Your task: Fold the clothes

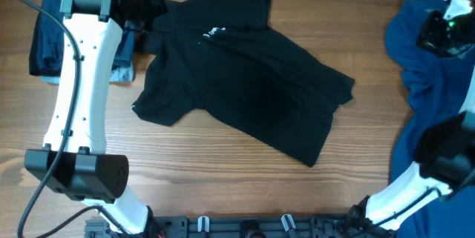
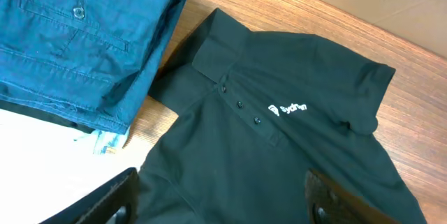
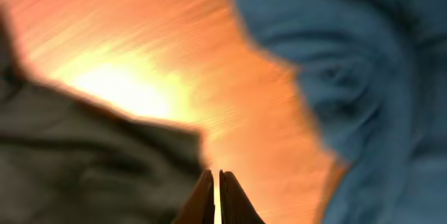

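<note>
Polo point(image 1: 245, 82), black, short sleeves, white chest logo point(image 2: 286, 109): spread unfolded and rumpled mid-table, collar toward the far left.
Navy stack point(image 1: 48, 38): folded, far-left corner, just beside the collar.
Blue shirt point(image 1: 438, 90): heaped at the right edge.
Table point(image 1: 223, 186): light, grained wood; a black rail point(image 1: 223, 227) runs along the near edge. A pale beige surface point(image 2: 398, 1) shows past the far edge.
Left gripper point(image 2: 220, 199): above the polo's chest, jaws spread wide, empty.
Right gripper point(image 3: 215, 192): blurred view, jaws pressed together over bare wood between polo and blue shirt.
</note>
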{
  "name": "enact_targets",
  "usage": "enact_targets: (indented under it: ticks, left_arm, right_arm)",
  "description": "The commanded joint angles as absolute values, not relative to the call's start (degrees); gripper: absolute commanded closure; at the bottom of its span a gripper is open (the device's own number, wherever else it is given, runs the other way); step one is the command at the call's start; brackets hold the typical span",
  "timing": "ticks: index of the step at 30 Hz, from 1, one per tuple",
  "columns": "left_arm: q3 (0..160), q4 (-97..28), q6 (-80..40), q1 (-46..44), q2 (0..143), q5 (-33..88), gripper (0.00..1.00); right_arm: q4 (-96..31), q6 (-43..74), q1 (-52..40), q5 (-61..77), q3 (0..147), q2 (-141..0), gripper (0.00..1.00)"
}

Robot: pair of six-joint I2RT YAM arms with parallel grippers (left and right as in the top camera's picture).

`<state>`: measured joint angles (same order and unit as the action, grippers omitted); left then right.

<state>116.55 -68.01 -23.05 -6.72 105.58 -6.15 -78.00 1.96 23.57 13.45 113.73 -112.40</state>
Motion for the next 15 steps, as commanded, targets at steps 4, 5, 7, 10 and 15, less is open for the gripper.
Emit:
enact_targets:
  ticks: [4, 5, 7, 10, 15]
  left_arm:
    - [116.3, -68.0, -22.8, -6.6, 105.8, -6.3, 0.15]
    - [116.3, -68.0, -22.8, -6.6, 105.8, -6.3, 0.12]
    - [116.3, -68.0, -22.8, -6.6, 105.8, -6.3, 0.09]
    - [116.3, -68.0, -22.8, -6.6, 105.8, -6.3, 0.08]
    - [116.3, -68.0, -22.8, -6.6, 105.8, -6.3, 0.07]
  right_arm:
    - [-81.2, 4.7, 12.8, 16.3, 105.7, -113.1, 0.96]
    - [-79.9, 4.7, 11.5, 16.3, 103.4, -113.1, 0.96]
    - [-75.2, 5.9, 9.0, 16.3, 97.4, -113.1, 0.96]
    - [-64.9, 6.5, 7.4, 16.3, 89.8, -113.1, 0.96]
    - [-53.2, 6.1, 7.2, 11.2, 84.5, -113.1, 0.66]
